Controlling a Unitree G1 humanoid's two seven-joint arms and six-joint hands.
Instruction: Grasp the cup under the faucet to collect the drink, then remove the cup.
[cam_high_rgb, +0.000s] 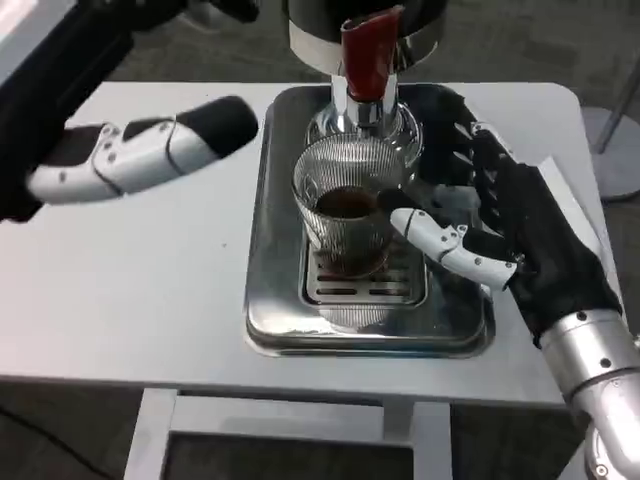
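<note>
A ribbed glass cup (348, 212) holding a dark drink stands on the grate of the steel drip tray (270, 310), right under the faucet (368, 60) with its red handle. My right hand (500, 215) is open beside the cup, on its right. Its white thumb (440, 240) touches the cup's front right side, and its black fingers (475, 155) reach along the far right side. My left hand (150, 150) hovers over the table left of the tray, fingers stretched toward the faucet, holding nothing.
The tray sits in the middle of the white table (130, 290), and the dispenser body rises at its back edge. The table's front edge lies close below the tray. A grey floor stand (615, 140) is at the far right.
</note>
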